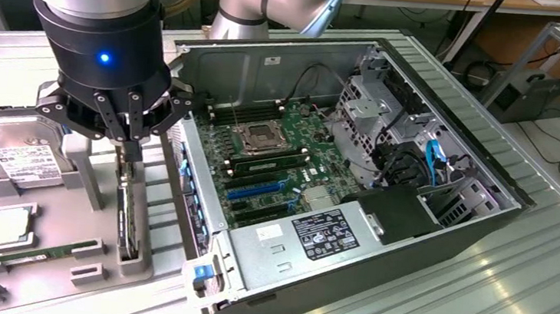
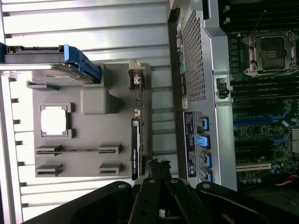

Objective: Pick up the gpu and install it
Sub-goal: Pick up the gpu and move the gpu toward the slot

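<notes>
The gpu (image 1: 130,216) is a thin dark card standing on edge in a slot of the grey holder tray (image 1: 72,175), to the exterior view's left of the open computer case (image 1: 439,219). My gripper (image 1: 132,154) hangs straight above the card with its fingers shut together and nothing between them. The fingertips sit just over the card's top edge; whether they touch it I cannot tell. In the wrist view the gpu (image 2: 135,144) appears edge-on, its silver bracket (image 2: 136,77) at the far end, and my gripper (image 2: 156,170) sits slightly beside the card's near end.
The case lies open with the motherboard (image 1: 269,164) and its blue slots (image 1: 256,189) exposed. On the tray sit a hard drive (image 1: 13,150), a processor (image 1: 8,225) and a green RAM stick (image 1: 29,254). The case wall (image 1: 194,195) rises close beside the card.
</notes>
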`<state>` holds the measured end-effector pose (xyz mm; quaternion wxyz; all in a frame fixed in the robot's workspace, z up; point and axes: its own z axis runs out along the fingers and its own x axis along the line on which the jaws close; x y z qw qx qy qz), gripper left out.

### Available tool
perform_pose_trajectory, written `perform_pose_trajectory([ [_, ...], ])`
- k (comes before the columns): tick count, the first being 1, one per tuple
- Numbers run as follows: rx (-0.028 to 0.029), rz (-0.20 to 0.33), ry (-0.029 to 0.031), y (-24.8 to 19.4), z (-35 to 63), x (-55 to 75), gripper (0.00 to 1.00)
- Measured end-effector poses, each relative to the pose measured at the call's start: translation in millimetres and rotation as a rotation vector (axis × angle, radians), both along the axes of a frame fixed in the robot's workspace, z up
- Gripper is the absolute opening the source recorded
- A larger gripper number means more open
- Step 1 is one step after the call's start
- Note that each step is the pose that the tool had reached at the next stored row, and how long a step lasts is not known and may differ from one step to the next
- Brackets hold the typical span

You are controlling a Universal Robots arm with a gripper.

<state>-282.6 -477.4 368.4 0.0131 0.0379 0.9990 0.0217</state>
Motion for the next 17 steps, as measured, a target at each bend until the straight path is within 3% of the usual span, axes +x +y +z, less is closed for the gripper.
perform_pose_trajectory([
  [2, 0.0, 0.0, 0.0, 0.0, 0.0, 0.0, 0.11],
  [7, 0.0, 0.0, 0.0, 0.0, 0.0, 0.0, 0.42],
  [17, 0.0, 0.0, 0.0, 0.0, -5.0, -3.3, 0.42],
])
